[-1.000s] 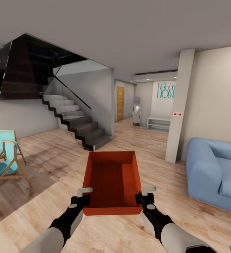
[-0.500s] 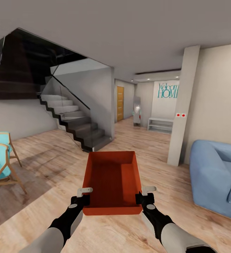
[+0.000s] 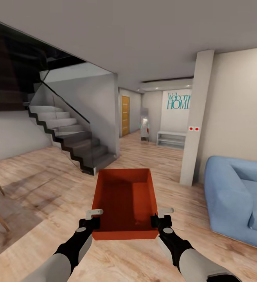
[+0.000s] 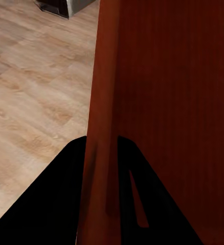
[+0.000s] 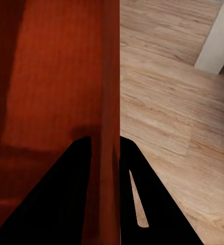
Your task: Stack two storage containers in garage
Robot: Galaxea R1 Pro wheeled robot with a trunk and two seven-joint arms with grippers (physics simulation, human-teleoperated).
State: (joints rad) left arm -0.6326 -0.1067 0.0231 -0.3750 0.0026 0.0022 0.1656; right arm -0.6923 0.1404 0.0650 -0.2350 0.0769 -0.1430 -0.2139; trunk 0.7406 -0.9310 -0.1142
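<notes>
1. The left fingers (image 4: 104, 199) sit astride the bin's (image 3: 125, 201) thin left wall, one dark pad on each face, pinching it.
2. The right fingers (image 5: 104, 196) straddle the opposite wall the same way, so both sides are clamped on the bin near its near end.
3. From the head view, the left gripper (image 3: 90, 223) and right gripper (image 3: 161, 221) hold the bin level in front of the trunk, open side up and empty, above the wood floor (image 3: 46, 184).
4. The step in hand looks like the carry: one bin is lifted and on its way, still in the living room, with the sofa (image 3: 238, 199) to the right, the stairs (image 3: 71, 143) to the left and a pillar (image 3: 193, 117) ahead.
5. The second bin cannot be placed from these pictures.
6. Next, I judge the base should drive on through the hallway (image 3: 144, 145) between stairs and pillar, keeping both grips firm and the arms steady so the thin walls do not slip or twist.
</notes>
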